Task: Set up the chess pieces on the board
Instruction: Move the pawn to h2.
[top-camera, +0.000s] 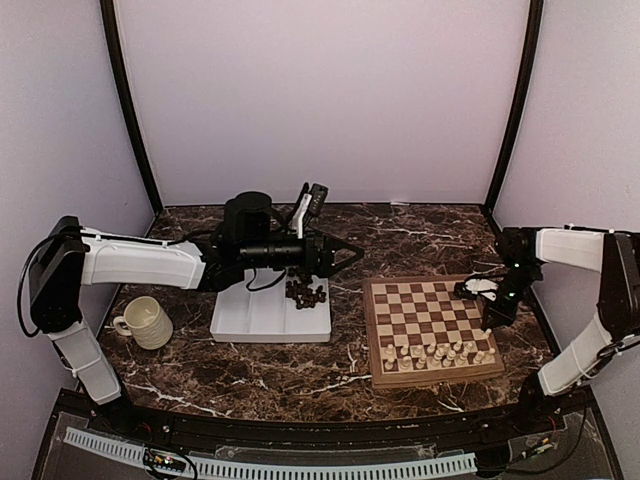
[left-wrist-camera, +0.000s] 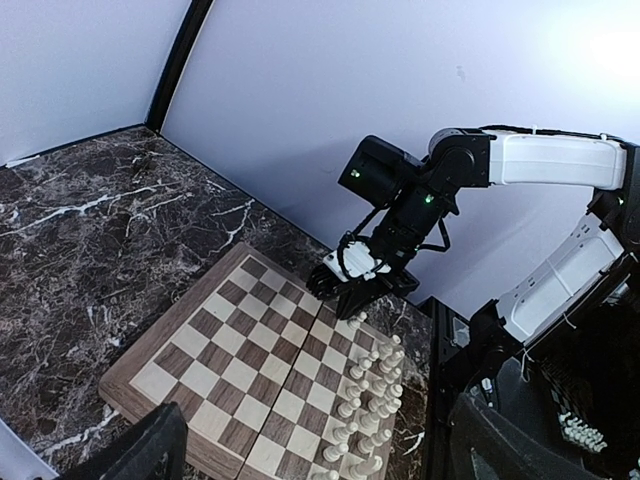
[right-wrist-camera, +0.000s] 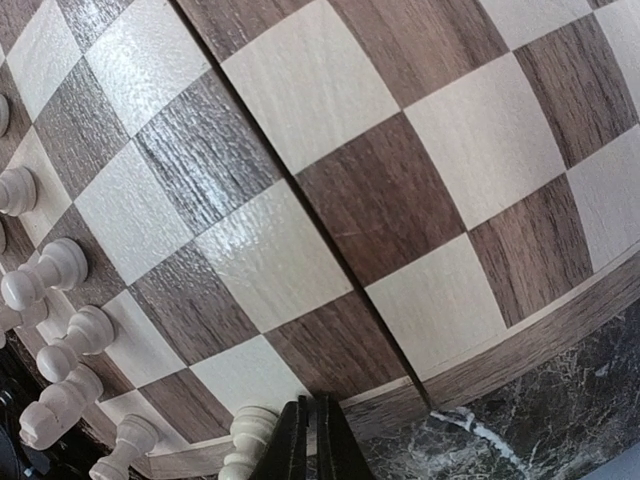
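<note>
Right tool (right-wrist-camera: 310, 438): mine, fingers pinched nearly together, nothing seen between them, hovering at the board's (top-camera: 430, 325) right border. Cream chess pieces (top-camera: 437, 351): standing on the board's two near rows. Dark chess pieces (top-camera: 305, 292): heaped in the white tray (top-camera: 265, 318). I judge all of them light, rigid, smooth and easily toppled; grip each at the waist, from above. Left tool (top-camera: 350, 254): mine, spread wide, near that heap. Mug (top-camera: 145, 322): on desk (top-camera: 300, 375), far left.
</note>
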